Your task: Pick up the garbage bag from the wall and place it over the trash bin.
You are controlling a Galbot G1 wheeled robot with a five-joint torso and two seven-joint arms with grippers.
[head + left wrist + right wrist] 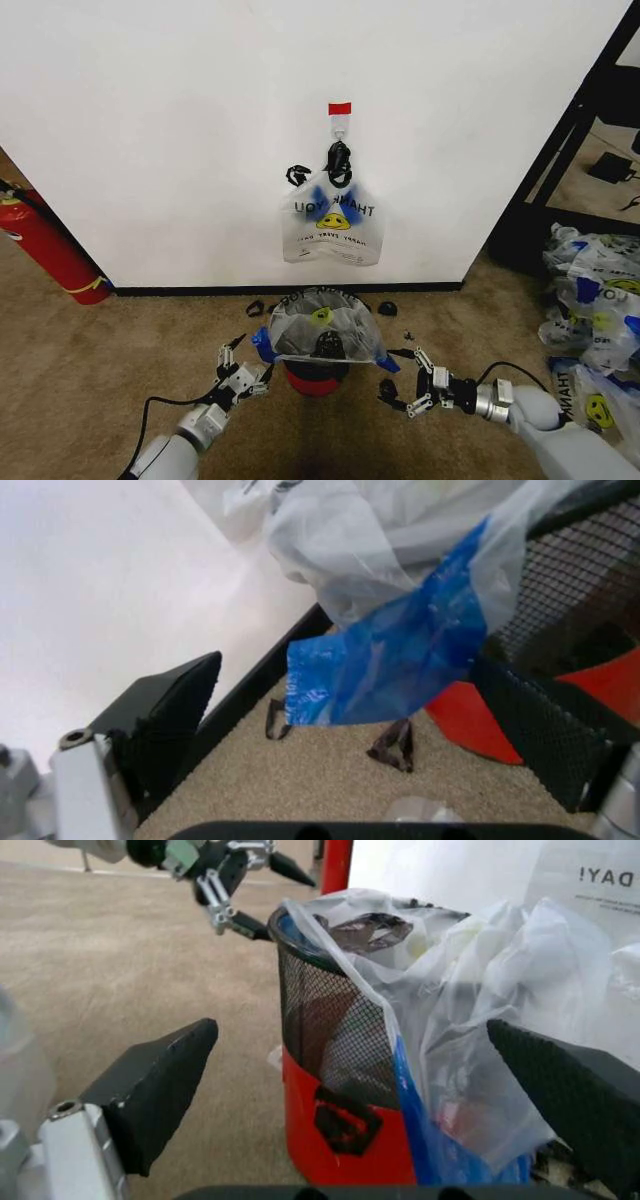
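Observation:
A garbage bag with a yellow smiley and blue handles hangs on the wall from a hook under red tape. A second printed bag is spread over the black mesh trash bin with its red base. My left gripper stands open at the bin's left side, and that bag's blue handle hangs between its fingers. At the bin's right my right gripper is open, its fingers by the bag's other blue handle.
A red fire extinguisher leans at the wall on the left. Several same-printed bags are heaped at the right beside a black frame. Small dark scraps lie on the carpet by the baseboard.

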